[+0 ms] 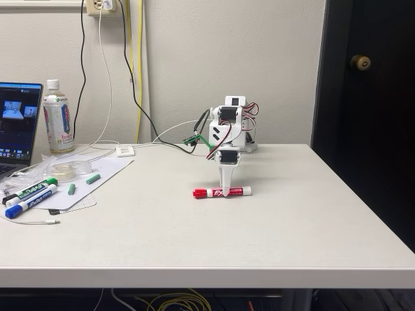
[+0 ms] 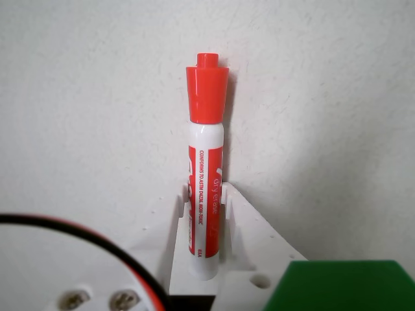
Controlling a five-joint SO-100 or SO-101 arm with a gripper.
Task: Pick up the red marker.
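Note:
The red marker [image 1: 241, 191] lies flat on the white table [image 1: 259, 233], red cap to the left in the fixed view. My white gripper [image 1: 225, 188] points straight down onto the middle of its barrel. In the wrist view the red marker [image 2: 206, 149] runs up the frame with its red end at the top. The two white fingers [image 2: 237, 214] of the gripper [image 2: 204, 191] press against both sides of the barrel, shut on it. The marker rests on the table surface.
At the table's left edge lie a green-capped marker [image 1: 32, 190] and a blue-capped marker [image 1: 29, 203] on a sheet, with small green pieces [image 1: 93, 178] nearby. A bottle [image 1: 58, 120] and a laptop [image 1: 16, 123] stand behind them. Cables trail from the wall to the arm.

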